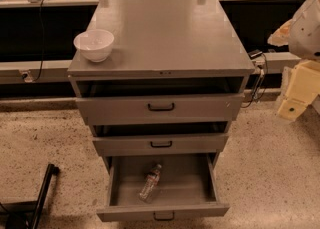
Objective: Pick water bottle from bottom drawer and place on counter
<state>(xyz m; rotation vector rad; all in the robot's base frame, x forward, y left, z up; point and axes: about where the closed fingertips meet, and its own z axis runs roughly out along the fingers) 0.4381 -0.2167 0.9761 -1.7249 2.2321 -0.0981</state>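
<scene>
Grey metal fills the middle of the frame: a drawer cabinet whose flat top, the table (165, 38), carries only a white bowl (94, 44) near its left front corner. Below it the bottom drawer (185, 178) stands pulled well out at the lower centre of the frame, its plain interior open to view. The two shallower drawers (160, 107) above it show dark gaps over their fronts.

The water bottle (150, 183) lies on its side on the floor of the bottom drawer, left of centre. Its white cap points toward the back of the drawer and its body slants down toward the front left. Nothing touches it.

The end effector (299, 90) shows as a pale yellowish shape at the right edge of the frame, level with the top drawers and well apart from both the bottle and the open drawer. Whether it is apart or together I cannot tell, but it holds nothing that can be seen.

By my reading, the task is at its very start. The drawer is already open, so access is ready, but the reach, the grasp, the lift and the placing on the table are all left to do. Most of the table right of the bowl looks free for the bottle.
</scene>
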